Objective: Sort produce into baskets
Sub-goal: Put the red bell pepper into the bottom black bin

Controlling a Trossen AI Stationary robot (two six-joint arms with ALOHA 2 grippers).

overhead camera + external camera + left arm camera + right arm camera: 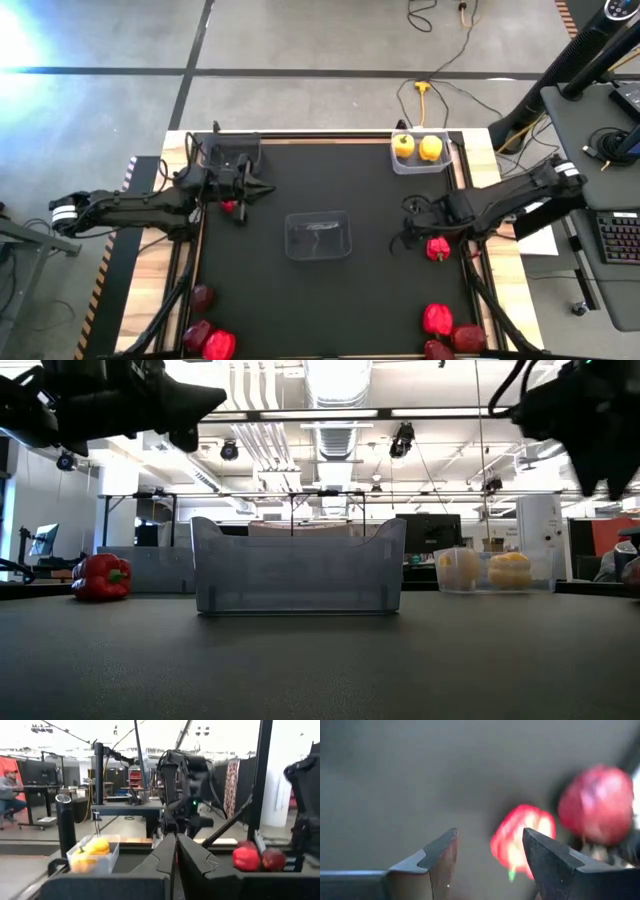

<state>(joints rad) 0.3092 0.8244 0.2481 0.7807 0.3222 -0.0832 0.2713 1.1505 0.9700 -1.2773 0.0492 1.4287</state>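
Note:
My left gripper hangs shut and holds nothing, above the table's far left, in front of the dark basket. A red bell pepper stands on the mat below it. My right gripper points down over the mat's right side, open, with nothing between its fingers. Just beside it on the mat lie a red pepper and a rounder red fruit. A clear basket stands mid-table. Another clear basket at the far right holds two yellow peppers.
More red and maroon produce lies at the near left and near right corners of the table. The arms' frame posts run along both sides of the mat. A person sits at a desk in the room beyond.

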